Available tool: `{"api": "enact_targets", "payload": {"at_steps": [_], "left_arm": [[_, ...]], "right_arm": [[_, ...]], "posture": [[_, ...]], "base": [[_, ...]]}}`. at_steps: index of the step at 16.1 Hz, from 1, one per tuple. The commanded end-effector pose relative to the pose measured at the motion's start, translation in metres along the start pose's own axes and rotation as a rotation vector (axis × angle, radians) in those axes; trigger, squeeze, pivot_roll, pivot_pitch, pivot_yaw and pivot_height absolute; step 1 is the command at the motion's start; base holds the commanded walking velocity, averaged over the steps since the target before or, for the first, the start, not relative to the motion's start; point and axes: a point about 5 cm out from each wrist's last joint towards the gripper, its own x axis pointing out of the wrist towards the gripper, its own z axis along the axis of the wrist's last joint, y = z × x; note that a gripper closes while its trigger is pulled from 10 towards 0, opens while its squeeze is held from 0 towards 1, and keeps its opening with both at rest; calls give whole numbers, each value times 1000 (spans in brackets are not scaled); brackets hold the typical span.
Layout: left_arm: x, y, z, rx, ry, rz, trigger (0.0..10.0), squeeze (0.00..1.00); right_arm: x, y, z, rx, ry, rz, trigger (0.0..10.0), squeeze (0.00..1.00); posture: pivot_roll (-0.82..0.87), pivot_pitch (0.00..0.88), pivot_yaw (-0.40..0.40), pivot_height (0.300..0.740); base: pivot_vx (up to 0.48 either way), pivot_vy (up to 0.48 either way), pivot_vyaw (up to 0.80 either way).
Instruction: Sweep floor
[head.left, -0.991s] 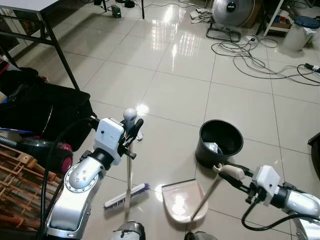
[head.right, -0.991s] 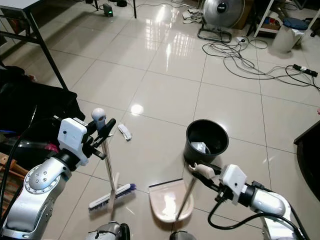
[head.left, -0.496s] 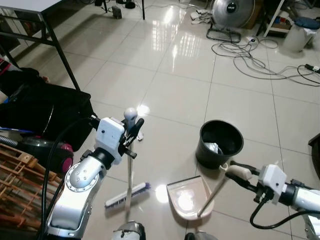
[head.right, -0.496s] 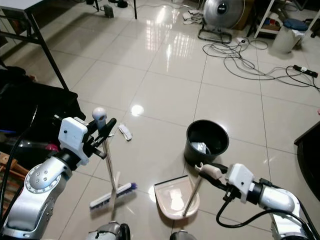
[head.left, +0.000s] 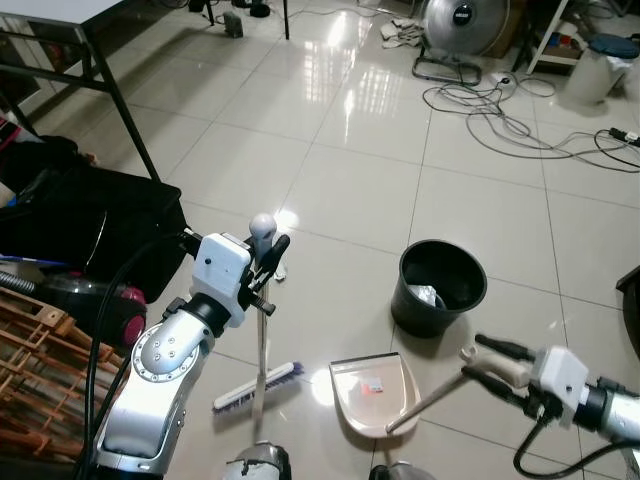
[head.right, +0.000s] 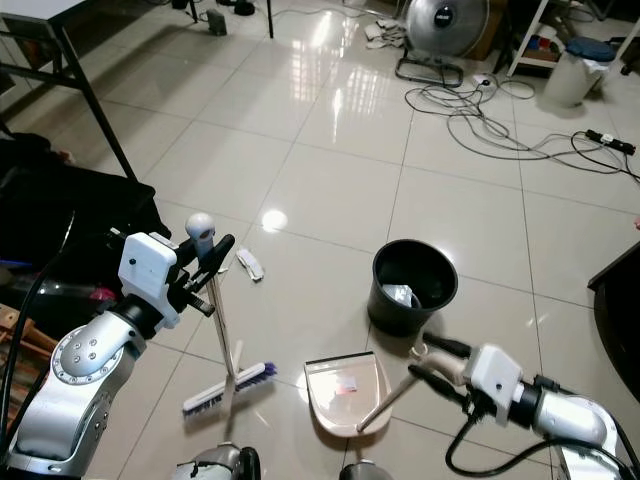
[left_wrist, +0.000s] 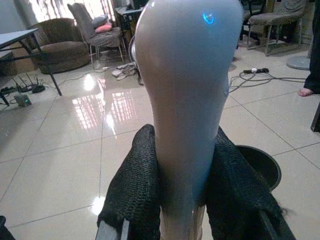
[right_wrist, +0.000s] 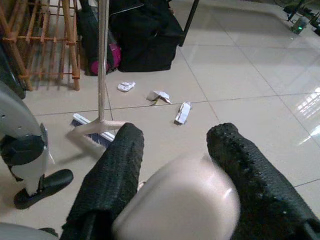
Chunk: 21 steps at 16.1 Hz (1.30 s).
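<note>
Change since earlier frame: the right gripper (head.left: 487, 358) has drawn back toward the robot's right; the dustpan (head.left: 373, 392) now lies flatter on the tiles, with its handle (head.left: 430, 394) leaning lower. The broom (head.left: 259, 345) and left gripper (head.left: 268, 252) stand as before.
Broom position: upright, brush head (head.left: 256, 386) on the floor just left of the dustpan, rounded grey top between the left fingers (left_wrist: 136, 190).
Left gripper state: clenched on the broom handle just below its knob; both black pads press against the shaft in the left wrist view.
Dustpan position: on the floor just in front of the black bucket (head.left: 440, 284), small label stuck in the pan.
Right gripper state: fingers (right_wrist: 110, 175) grasping the beige handle end, one each side.
Right wrist view extra: paper scraps (right_wrist: 158, 95) on the tiles beyond the brush head, a wooden rack (right_wrist: 40, 40) and a black bag (right_wrist: 145, 30) behind.
Eye views extra: white litter (head.left: 425, 295) inside the bucket; a fan (head.left: 458, 25) and loose cables (head.left: 510, 120) far across the floor; a table leg (head.left: 125, 115) at left.
</note>
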Motion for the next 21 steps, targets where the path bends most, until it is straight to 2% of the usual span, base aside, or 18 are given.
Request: {"api": "enact_targets", "payload": {"at_steps": [1, 5, 8, 9, 10, 11, 14, 18, 19, 21], "left_arm": [[-1, 0, 4, 13, -23, -4, 10000, 0], [0, -2, 4, 4, -26, -11, 10000, 0], [1, -3, 5, 0, -28, -13, 10000, 0], [1, -2, 5, 0, -29, -12, 10000, 0], [1, -2, 4, -1, -28, -12, 10000, 0], [1, -3, 4, -3, -29, -13, 10000, 0], [1, -4, 4, -8, -29, -18, 10000, 0], [1, -1, 4, -11, -20, -4, 10000, 0], [2, -1, 4, -11, -21, -2, 10000, 0], [0, 1, 5, -7, -29, 2, 10000, 0]], "right_arm": [[-9, -2, 3, -18, -15, -15, 10000, 1000], [-18, 17, 5, 31, -67, -52, 10000, 1000], [-17, 28, 10, 48, -105, -161, 10000, 1000], [-16, 30, 14, 67, -128, -228, 10000, 506], [-17, 32, 17, 99, -165, -385, 10000, 0], [-17, 36, 17, 125, -189, -466, 10000, 0], [-11, 49, 24, 182, -225, -543, 10000, 0], [1, 78, 42, 229, -265, -491, 10000, 0], [2, 79, 43, 230, -265, -492, 10000, 0], [-1, 77, 51, 209, -286, -581, 10000, 0]], "posture": [[103, 114, 23, 740], [93, 113, 23, 740], [97, 113, 18, 740], [90, 110, 17, 740], [88, 110, 17, 740], [89, 111, 17, 740], [89, 107, 19, 740], [83, 101, 14, 740], [83, 100, 13, 740], [79, 100, 13, 740]], "base": [[0, 0, 0], [0, 0, 0], [0, 0, 0], [0, 0, 0], [0, 0, 0], [0, 0, 0], [0, 0, 0], [0, 0, 0], [0, 0, 0], [0, 0, 0]]}}
